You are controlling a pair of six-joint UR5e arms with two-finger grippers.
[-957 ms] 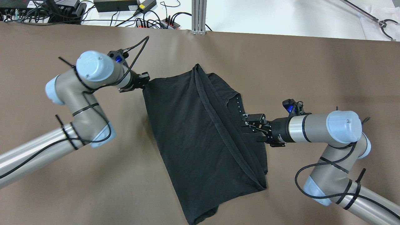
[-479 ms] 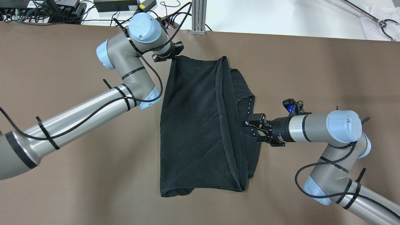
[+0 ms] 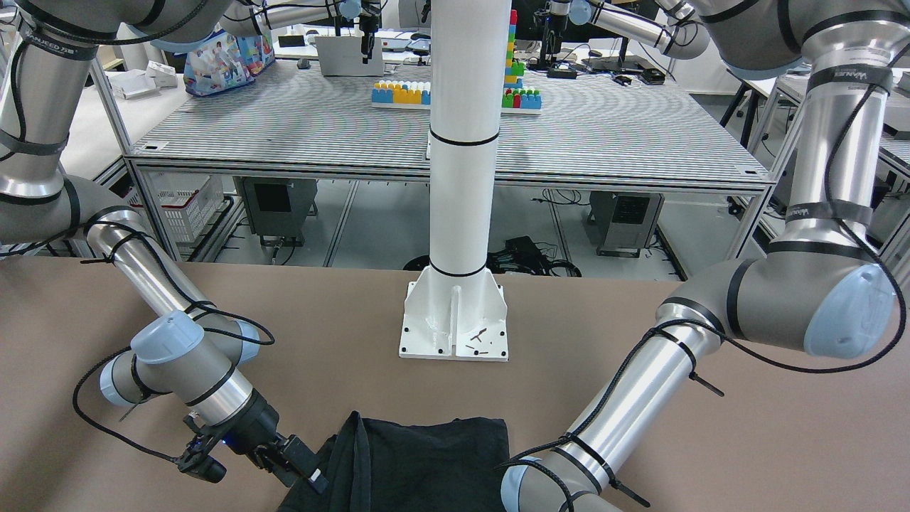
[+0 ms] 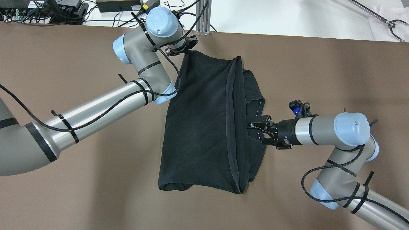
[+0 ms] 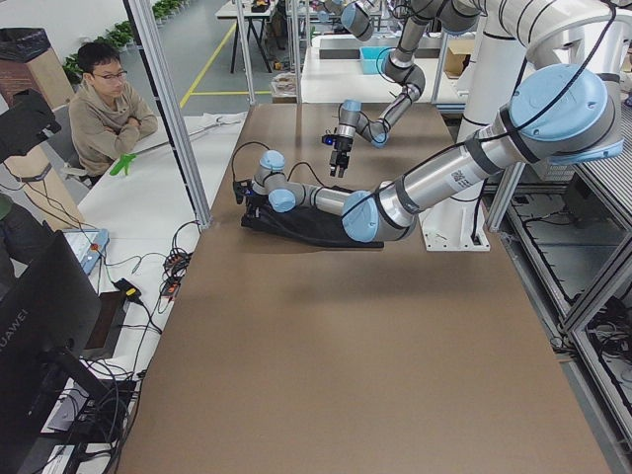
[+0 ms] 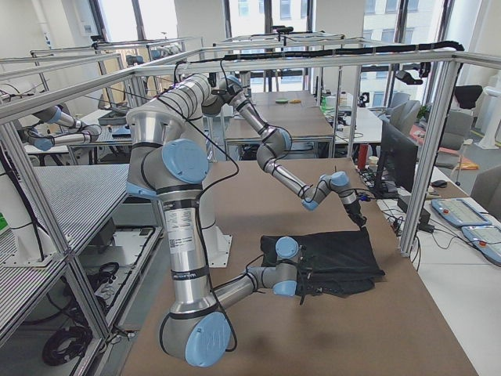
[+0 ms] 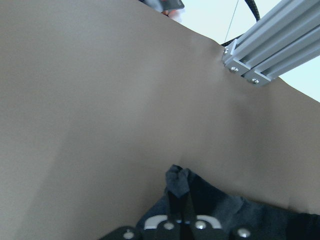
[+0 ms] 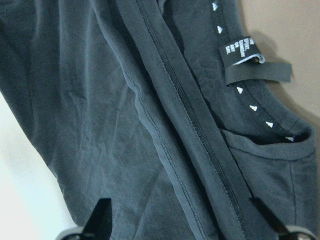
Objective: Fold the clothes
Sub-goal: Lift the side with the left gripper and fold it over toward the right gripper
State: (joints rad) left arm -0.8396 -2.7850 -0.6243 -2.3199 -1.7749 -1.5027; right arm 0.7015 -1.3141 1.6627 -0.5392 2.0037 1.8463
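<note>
The clothes are one black garment (image 4: 204,127) lying partly doubled over on the brown table (image 4: 64,64), a hemmed fold running down its middle. My left gripper (image 4: 188,48) is shut on its far corner near the table's far edge; the left wrist view shows the pinched corner (image 7: 177,182) between the closed fingers (image 7: 172,210). My right gripper (image 4: 255,128) stands open at the garment's right edge by the neck label (image 8: 252,60), its fingers (image 8: 102,217) spread wide over the fabric (image 8: 125,125). In the front-facing view the garment (image 3: 426,462) lies beside the right gripper (image 3: 307,475).
An aluminium post (image 4: 203,16) stands just past the far edge by the left gripper, with cables and power bricks (image 4: 127,6) beyond. The white pillar's base plate (image 3: 453,334) sits on the robot's side. A seated person (image 5: 104,99) watches from beside the table.
My left gripper carried its garment corner toward the far edge and to the right. The garment's near end dragged along and swung round. The right gripper stayed in place, open.
</note>
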